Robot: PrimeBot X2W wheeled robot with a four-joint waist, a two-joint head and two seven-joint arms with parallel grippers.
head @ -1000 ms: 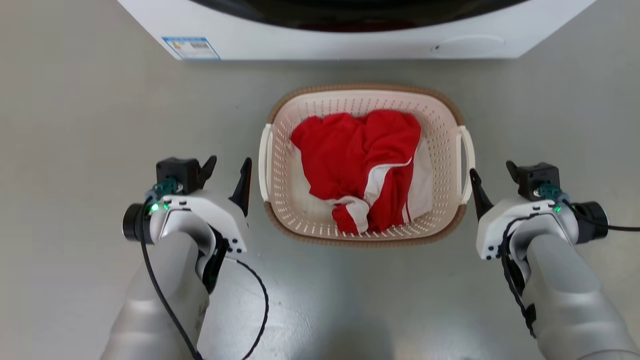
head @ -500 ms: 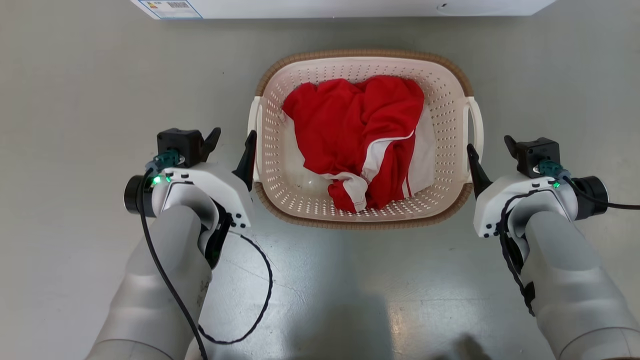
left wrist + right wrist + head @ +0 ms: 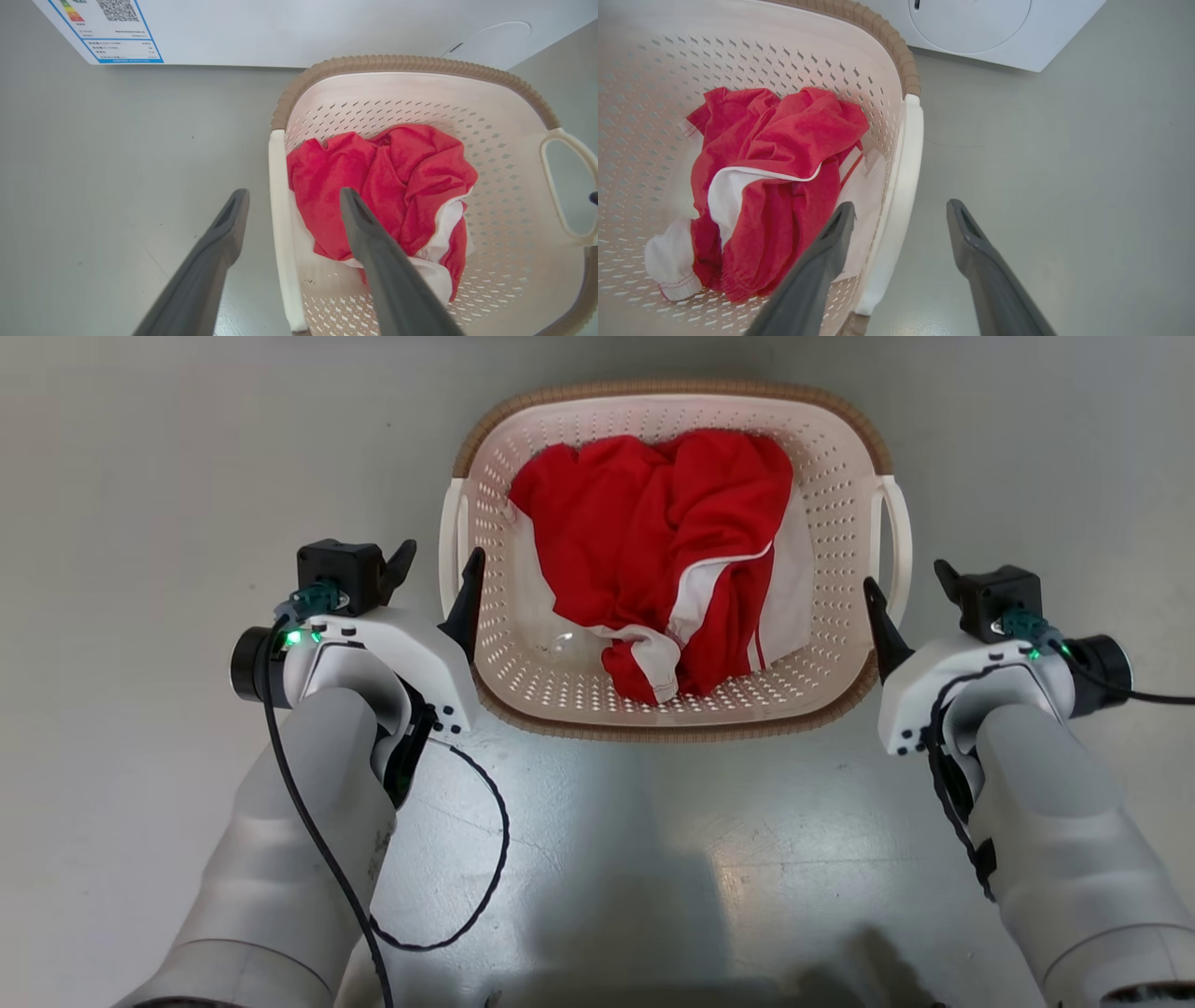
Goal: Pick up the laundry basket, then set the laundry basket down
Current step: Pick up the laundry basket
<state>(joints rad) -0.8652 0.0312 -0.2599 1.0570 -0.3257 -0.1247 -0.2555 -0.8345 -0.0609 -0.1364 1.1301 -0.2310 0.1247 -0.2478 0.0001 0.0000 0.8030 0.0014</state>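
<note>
Presently the laundry basket [image 3: 672,389] stands on the grey floor [image 3: 140,476], centred between the two arms, with a crumpled red and white garment [image 3: 653,532] lying inside it. Bare floor lies open on the basket's left, right and near sides. The wrist views show the white washing machine [image 3: 280,28] beyond the far rim, near it but with a strip of floor between. A black cable [image 3: 485,877] loops over the floor beside the left forearm, apart from the basket. The left gripper [image 3: 443,553] is spread wide and straddles the left handle [image 3: 448,523]: the left wrist view shows one finger outside over the floor and the other inside the basket above the garment, with the white handle bar running between them. The right gripper [image 3: 904,577] is likewise spread wide across the right handle [image 3: 898,523], with one finger inside against the perforated wall side and one outside over the floor. Neither pair of fingers has closed on a handle, and a gap shows on each side of both bars. It cannot be told whether any finger brushes the plastic. Both grippers carry nothing.
</note>
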